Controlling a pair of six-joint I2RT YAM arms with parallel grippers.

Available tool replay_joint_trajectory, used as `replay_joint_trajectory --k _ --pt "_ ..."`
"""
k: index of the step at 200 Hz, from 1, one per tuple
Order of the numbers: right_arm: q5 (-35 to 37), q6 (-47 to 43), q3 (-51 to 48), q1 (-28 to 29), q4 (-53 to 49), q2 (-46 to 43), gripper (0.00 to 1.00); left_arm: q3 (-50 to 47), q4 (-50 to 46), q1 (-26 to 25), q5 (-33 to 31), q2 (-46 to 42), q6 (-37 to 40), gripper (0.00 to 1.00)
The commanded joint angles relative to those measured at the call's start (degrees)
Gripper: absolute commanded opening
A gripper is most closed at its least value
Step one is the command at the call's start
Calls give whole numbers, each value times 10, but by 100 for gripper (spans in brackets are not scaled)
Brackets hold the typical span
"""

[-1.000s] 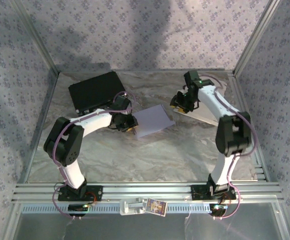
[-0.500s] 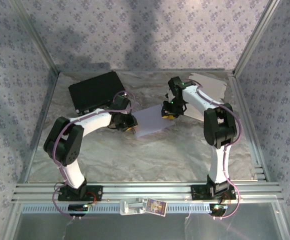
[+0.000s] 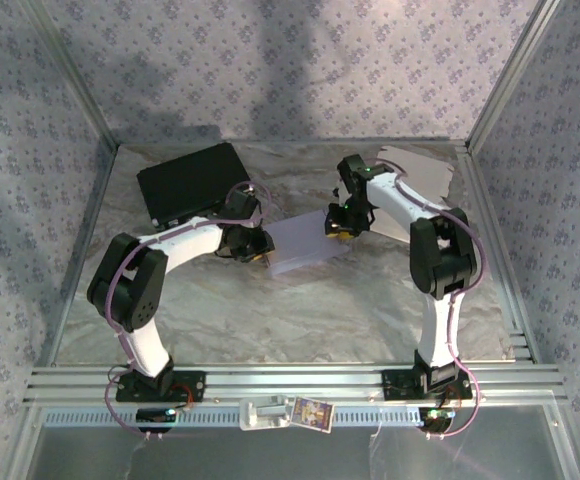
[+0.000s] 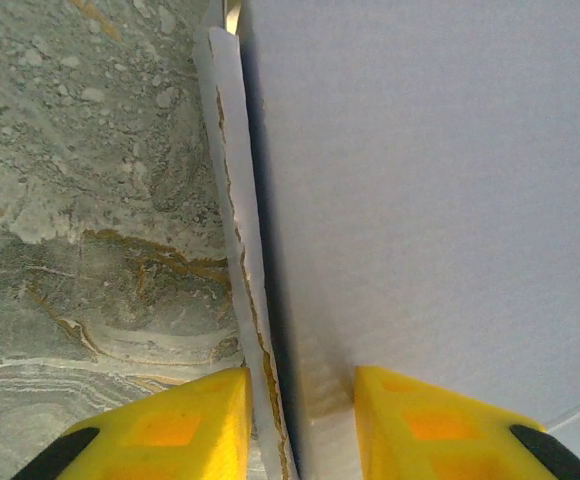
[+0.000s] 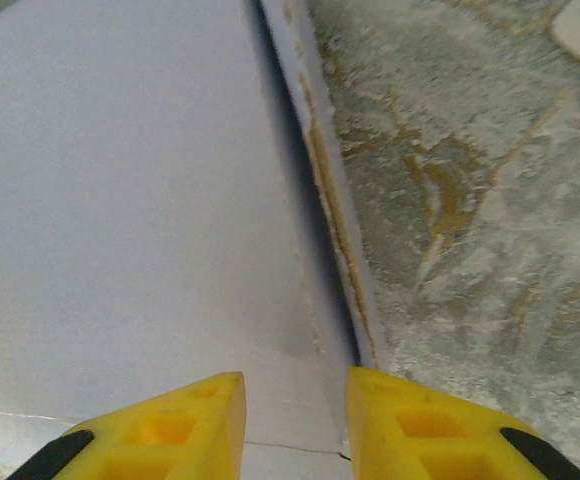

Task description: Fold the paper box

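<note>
We see the paper box (image 3: 303,245) lying at the middle of the bench (image 3: 320,310). Our left end effector (image 4: 301,385) grasps its raised left edge. Our right end effector (image 5: 296,385) straddles the right edge, but we cannot tell whether it pinches.

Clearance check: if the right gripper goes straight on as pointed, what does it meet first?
The right gripper straddles the raised side wall of the pale lilac paper box; likely that wall first, though depth is unclear.
</note>
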Motion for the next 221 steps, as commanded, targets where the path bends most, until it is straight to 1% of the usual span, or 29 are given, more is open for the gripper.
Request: replay_joint_trajectory --k 1,18,33,52,70,86,92,127,151,182,221 --pt "24 -23 10 -5 -11 -2 33 18 -19 5 -15 13 12 32" --pt "44 -31 8 -4 -11 1 34 22 -23 5 -15 16 15 32" --pt "44 -38 3 -10 -2 4 40 25 -26 6 -18 16 18 31" --pt "9 -61 6 -13 10 22 47 24 -26 6 -16 18 21 31" --pt "-23 -78 15 -7 12 42 49 22 -23 6 -14 20 23 31" --pt "-38 -74 17 -4 16 55 50 17 -12 7 -12 20 23 31" --pt "-42 -71 14 -6 20 58 49 15 -6 7 -11 19 24 30" --pt "-71 -57 -13 -12 46 55 34 -17 44 15 14 10 24 27" --pt "-77 -52 -35 -9 52 39 25 -55 88 22 44 -6 24 20" --pt "-90 -27 -93 -3 79 3 21 -87 108 25 73 -25 29 16" --pt "-93 14 -189 21 108 -67 19 -131 98 23 78 -68 22 14"
